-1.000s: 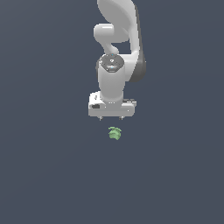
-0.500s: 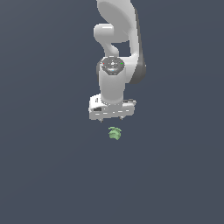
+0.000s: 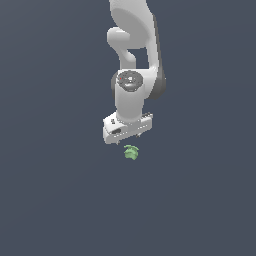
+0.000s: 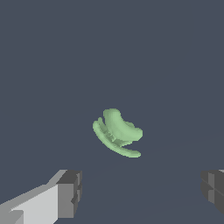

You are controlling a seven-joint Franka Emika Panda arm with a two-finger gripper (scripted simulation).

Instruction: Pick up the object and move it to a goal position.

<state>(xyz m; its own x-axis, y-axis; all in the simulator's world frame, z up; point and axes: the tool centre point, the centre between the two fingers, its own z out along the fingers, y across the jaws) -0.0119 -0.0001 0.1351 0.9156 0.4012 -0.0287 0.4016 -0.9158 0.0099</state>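
While the white pincer (image 3: pixel 128 139), fingers apart, is dropping closer than a second ago, the tiny light-green lumpy object (image 3: pixel 131 152) is lying unmoved at its five o'clock, ungrasped.

A white, jointed robot arm (image 3: pixel 134 55) is reaching down from the top centre of the frame over a plain dark grey-blue ground. Its white, box-shaped gripper (image 3: pixel 127 141) is hanging at mid-frame, tiny fingertips pointing down. A small, lumpy light-green object (image 3: pixel 131 152) is lying just below it, slightly toward the exterior view's right, apart from the fingertips.
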